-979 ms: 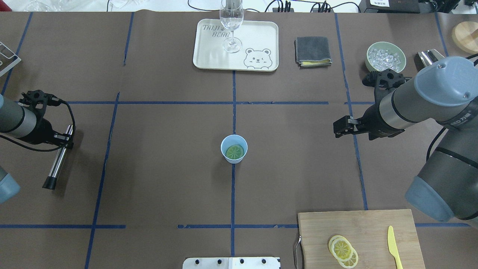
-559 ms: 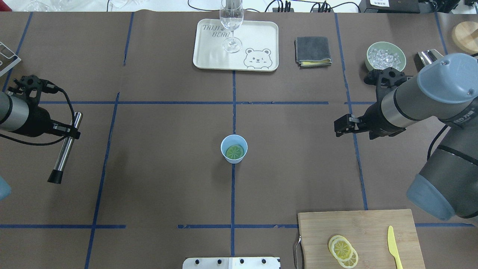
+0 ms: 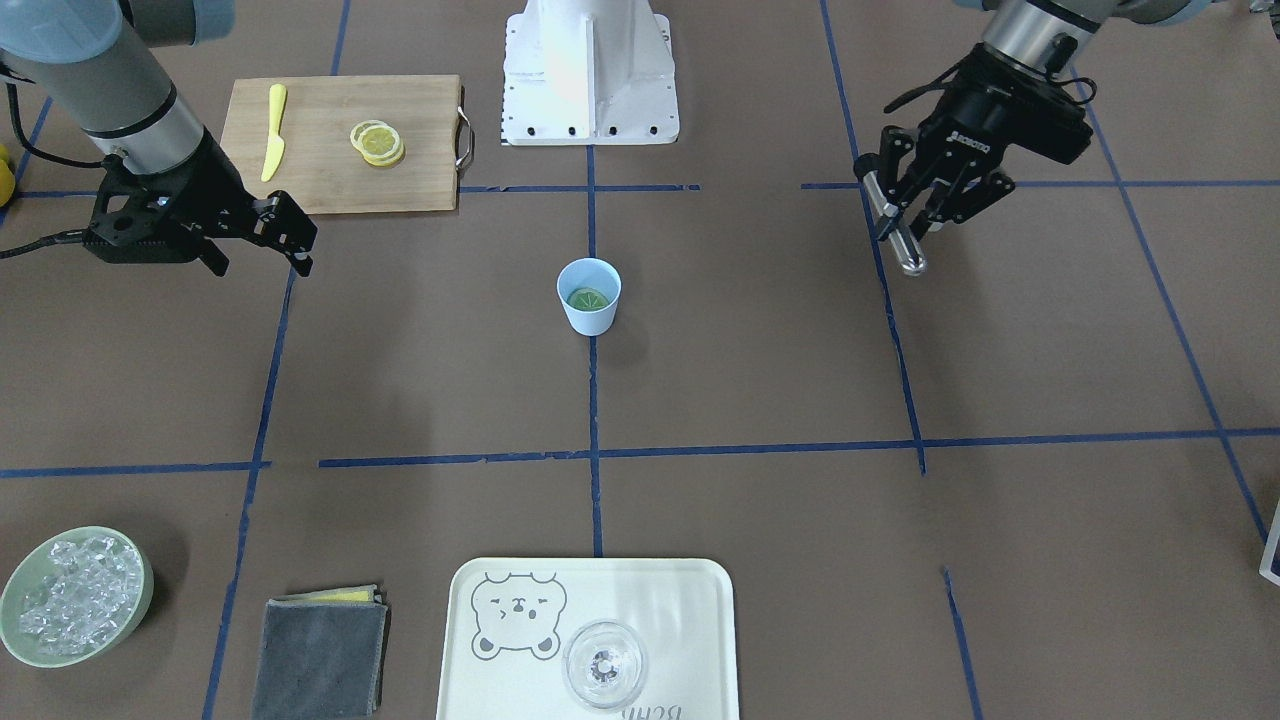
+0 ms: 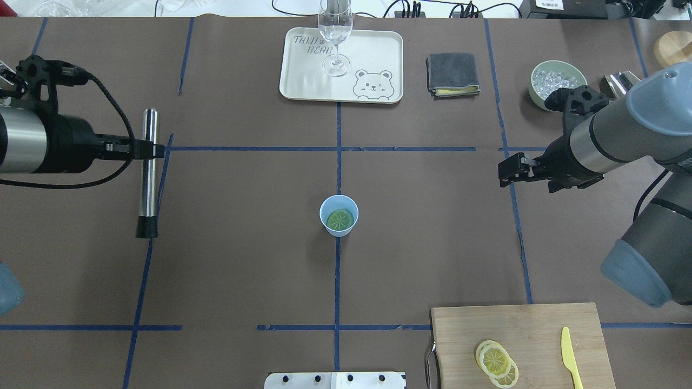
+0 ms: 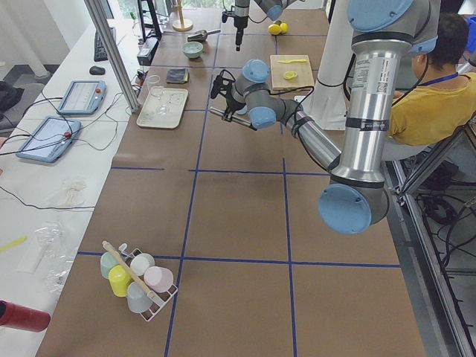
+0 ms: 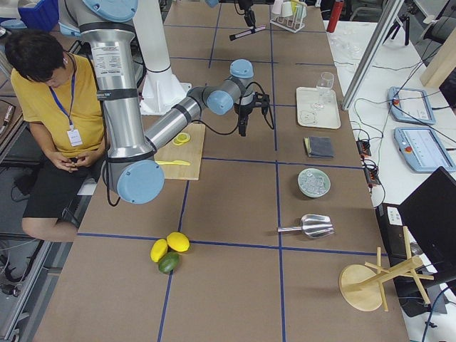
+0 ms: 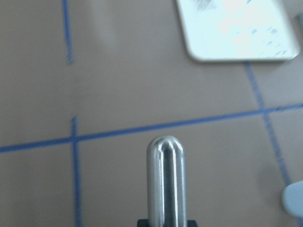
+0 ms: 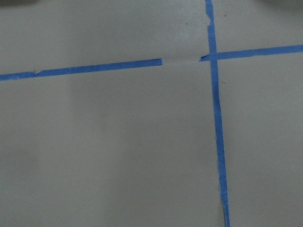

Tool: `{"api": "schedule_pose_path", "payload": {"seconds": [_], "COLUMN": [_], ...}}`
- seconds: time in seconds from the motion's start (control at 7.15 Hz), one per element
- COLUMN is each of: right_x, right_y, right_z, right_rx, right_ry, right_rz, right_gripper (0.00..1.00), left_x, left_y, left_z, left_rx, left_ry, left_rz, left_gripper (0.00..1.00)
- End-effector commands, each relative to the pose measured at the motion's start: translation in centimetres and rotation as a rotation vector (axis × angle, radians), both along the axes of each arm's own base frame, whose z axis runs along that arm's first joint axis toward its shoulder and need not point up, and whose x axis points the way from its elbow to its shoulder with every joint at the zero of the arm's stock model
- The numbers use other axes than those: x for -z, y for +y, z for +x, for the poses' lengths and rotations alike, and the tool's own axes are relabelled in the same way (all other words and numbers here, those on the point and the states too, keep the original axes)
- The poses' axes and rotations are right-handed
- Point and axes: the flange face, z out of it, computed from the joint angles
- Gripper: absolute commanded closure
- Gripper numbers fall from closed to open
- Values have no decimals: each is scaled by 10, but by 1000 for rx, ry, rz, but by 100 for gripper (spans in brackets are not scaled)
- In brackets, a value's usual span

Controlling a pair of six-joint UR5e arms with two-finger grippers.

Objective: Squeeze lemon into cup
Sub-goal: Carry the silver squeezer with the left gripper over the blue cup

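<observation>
Left hand [image 4: 152, 149]: pinched shut on a steel rod [image 4: 147, 189] near its middle, held above the desk [image 4: 243, 270].
Rod: it lay crosswise in the left hand's fingers and clear of the desk. Its rounded steel end pointed away from the robot and its black-capped end toward it.
Right hand [image 4: 509, 170]: fingers spread with nothing between them, hanging above the desk.
Cup [image 4: 339, 231]: it stood upright on the desk between the two hands, well apart from both and a little nearer the robot than either.
Lemon [image 4: 340, 219]: one slice lay flat at the bottom of the cup, looking greenish inside the blue walls.
Other slices [image 4: 496, 361]: they were stacked on a wooden board [image 4: 530, 324], well apart from the right hand on the robot's side of it. A yellow toy knife [image 4: 566, 348] lay near them on the board.
Bowl of ice [image 4: 549, 81]: it sat near the right hand, on the side away from the robot.
Tray [image 4: 373, 54]: it lay beyond the cup, far from both hands, and a clear stemmed glass [image 4: 335, 32] stood on it.
</observation>
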Motion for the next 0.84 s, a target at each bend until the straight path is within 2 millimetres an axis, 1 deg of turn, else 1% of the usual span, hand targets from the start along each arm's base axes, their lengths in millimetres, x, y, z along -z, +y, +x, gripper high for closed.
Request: {"api": "schedule_pose_path", "payload": {"seconds": [0.0,0.14,0.28,0.42,0.56,0.7], "right_x": [-18,-30,-41,-51,-59,-66], "right_y": [-9,-15,-21,-21,-22,-22], "right_z": [25,42,59,72,83,94], "right_rx": [11,23,36,45,43,50], "right_ry": [17,37,34,30,41,47], "right_rz": [12,37,35,24,28,37], "right_gripper": [0,0,0,0,0,0], "left_x": [76,102,133,140,142,142], "left_y": [14,16,11,16,32,56], "left_z": [62,88,97,103,120,141], "left_rx": [76,76,120,184,233,307], "left_ry": [83,69,96,84,73,58], "left_rz": [147,249,300,337,354,366], "left_gripper": [100,100,100,100,100,100]}}
